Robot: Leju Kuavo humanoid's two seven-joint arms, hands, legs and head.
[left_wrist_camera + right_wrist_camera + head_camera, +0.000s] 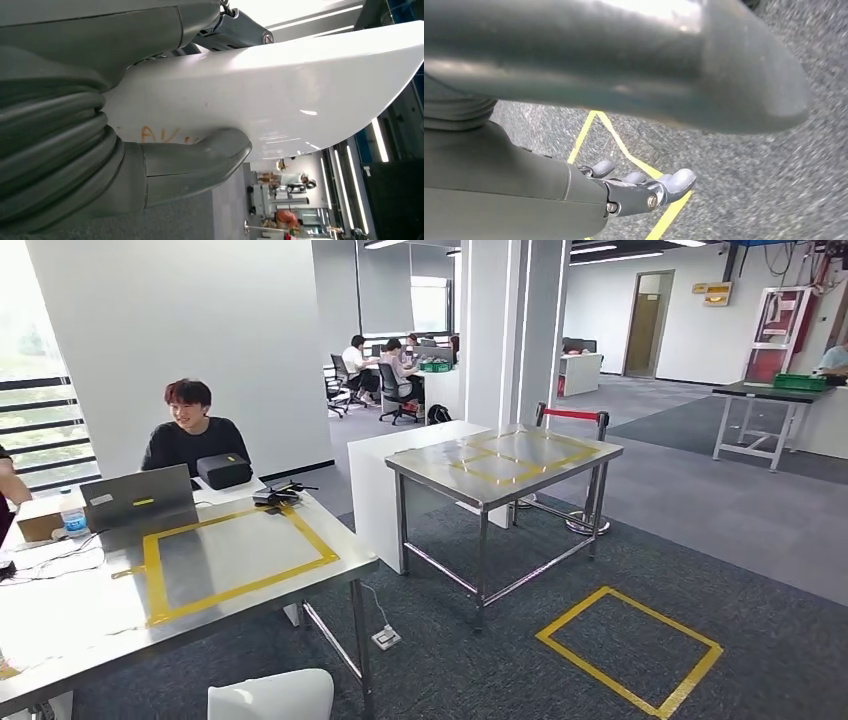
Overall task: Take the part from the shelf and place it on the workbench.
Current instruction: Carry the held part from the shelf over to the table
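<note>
The part is a smooth white curved shell (280, 95) with faint orange lettering near the grip. My left hand (190, 167) holds it, the thick grey thumb pressed against one face and the darker fingers (235, 30) on the other. In the head view the white part (272, 695) pokes up at the bottom edge, in front of the near steel workbench (60, 630), which has a yellow tape rectangle (235, 560) on its top. My right hand (634, 190) hangs over the grey carpet with fingers stretched out and nothing in them.
A second steel table (505, 460) with yellow tape stands ahead at centre. A yellow square (630, 650) is taped on the carpet to the right. A person (190, 435) sits behind a laptop (135, 500) at the near bench's far side. A power strip (386, 637) lies on the floor.
</note>
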